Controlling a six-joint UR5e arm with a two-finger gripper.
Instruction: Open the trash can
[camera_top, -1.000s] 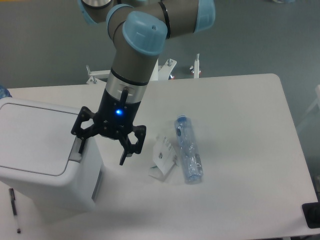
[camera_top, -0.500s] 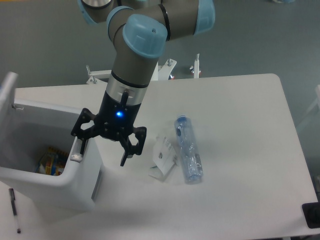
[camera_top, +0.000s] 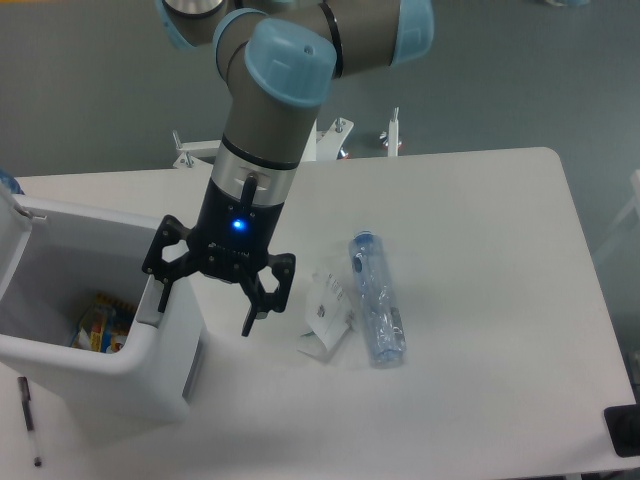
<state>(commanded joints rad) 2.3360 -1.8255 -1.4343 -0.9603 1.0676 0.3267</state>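
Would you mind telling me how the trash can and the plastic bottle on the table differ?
The trash can is a big, boxy, opaque white bin; the bottle is far smaller, slim and clear with a bluish tint. The trash can stands upright with its lid swung open; the bottle lies on its side. The gripper is at the trash can's rim; the bottle lies untouched. Both rest on the white table.

There is only one view, so no part of the scene is shared with another. The camera stands high and looks down at a slant onto the white table (camera_top: 470, 250). It faces toward the far table edge, where grey floor (camera_top: 90, 90) fills the upper part of the picture. The distance is medium: most of the table top fits in. The trash can (camera_top: 150, 350) is cut by the left border, and the robot arm (camera_top: 285, 90) enters from the top border.
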